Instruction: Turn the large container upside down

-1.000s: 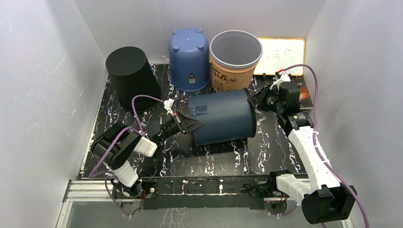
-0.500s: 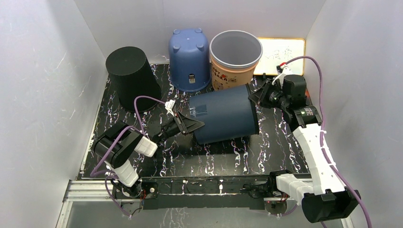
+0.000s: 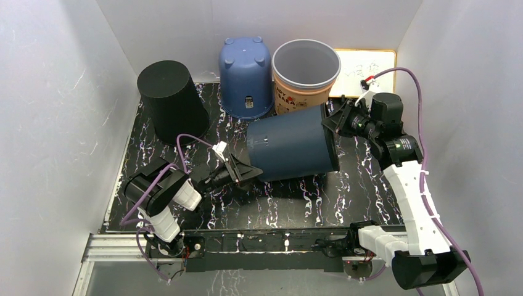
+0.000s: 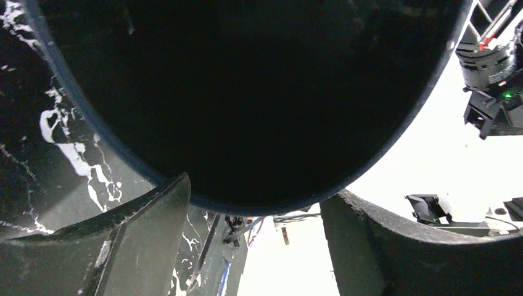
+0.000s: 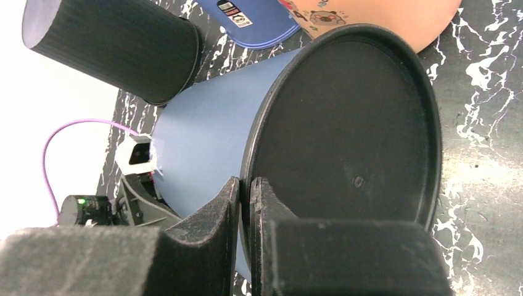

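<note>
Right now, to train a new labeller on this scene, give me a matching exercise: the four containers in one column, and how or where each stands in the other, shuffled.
Things:
1. black container
2. light blue container
3. tan container
4. dark navy container

States:
A. upright, mouth open upward
B. on its side, rim pinched by the right gripper
C. upside down, back left
D. upside down, back middle

Pairs: 1-C; 2-D; 3-A; 4-B

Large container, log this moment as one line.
large container: on its side, tilted | right gripper: shut on rim | left gripper: open at other end | flip: unfinished
</note>
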You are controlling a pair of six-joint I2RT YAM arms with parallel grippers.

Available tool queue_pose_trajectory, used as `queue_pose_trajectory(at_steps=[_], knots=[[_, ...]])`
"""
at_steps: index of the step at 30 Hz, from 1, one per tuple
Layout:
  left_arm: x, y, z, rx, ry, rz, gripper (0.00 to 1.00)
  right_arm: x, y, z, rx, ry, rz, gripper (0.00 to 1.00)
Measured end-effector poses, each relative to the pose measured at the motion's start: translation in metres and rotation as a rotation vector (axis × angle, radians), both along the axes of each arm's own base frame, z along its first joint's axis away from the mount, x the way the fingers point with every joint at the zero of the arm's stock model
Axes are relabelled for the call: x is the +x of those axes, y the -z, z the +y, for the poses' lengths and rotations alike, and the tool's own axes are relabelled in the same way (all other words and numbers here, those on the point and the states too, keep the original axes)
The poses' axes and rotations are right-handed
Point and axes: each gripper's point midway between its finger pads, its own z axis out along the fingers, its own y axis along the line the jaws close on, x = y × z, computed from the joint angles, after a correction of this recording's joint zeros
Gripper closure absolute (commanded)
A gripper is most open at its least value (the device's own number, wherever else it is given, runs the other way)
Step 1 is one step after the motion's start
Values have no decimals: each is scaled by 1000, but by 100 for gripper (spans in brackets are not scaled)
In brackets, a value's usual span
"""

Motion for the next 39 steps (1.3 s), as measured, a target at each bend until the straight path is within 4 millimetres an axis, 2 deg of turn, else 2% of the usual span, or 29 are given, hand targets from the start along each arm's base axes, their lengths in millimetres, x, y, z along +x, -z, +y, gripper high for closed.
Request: queue_pose_trajectory(at_steps=[5, 12, 19, 22, 32, 39], knots=[[-2, 9, 5, 21, -19, 18, 26, -7, -14, 6, 15, -34, -9, 100], [-5, 18, 9, 42, -33, 34, 26, -19, -34, 29, 26, -125, -49, 100], [-11, 25, 13, 60, -31, 47, 26, -38, -38, 92, -5, -279, -92, 100], [-14, 28, 15, 67, -33, 54, 26, -41, -36, 115, -13, -317, -110, 100], [-22, 42, 27, 105, -72, 83, 26, -31, -31, 165, 7, -344, -165, 100], [-33, 49, 37, 126, -84, 98, 26, -37, -11, 209, -7, -410, -153, 100]])
